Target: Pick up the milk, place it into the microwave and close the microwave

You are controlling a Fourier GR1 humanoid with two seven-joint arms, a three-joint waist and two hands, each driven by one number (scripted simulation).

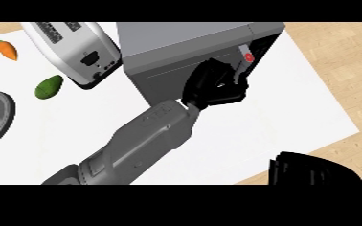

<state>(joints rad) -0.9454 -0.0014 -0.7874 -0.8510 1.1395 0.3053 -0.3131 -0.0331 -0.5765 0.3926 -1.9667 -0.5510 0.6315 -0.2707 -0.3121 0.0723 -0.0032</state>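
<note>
The grey microwave (191, 38) stands at the back centre of the white counter. Its dark front is open, with the red cap of the milk carton in front of the panel at its right end. My left hand (216, 84) reaches in from the lower left, and its fingers are curled around the milk carton at the front beside that panel. My right hand (311, 168) rests low at the lower right corner with relaxed fingers, holding nothing. The milk carton shows in my left hand; I cannot see inside the microwave.
A silver toaster (74, 48) lies left of the microwave. A green avocado (50, 86) and an orange carrot (7, 50) sit further left. A dark round rim (4, 112) shows at the left edge. Bare white counter (283, 119) runs to the wooden edge on the right.
</note>
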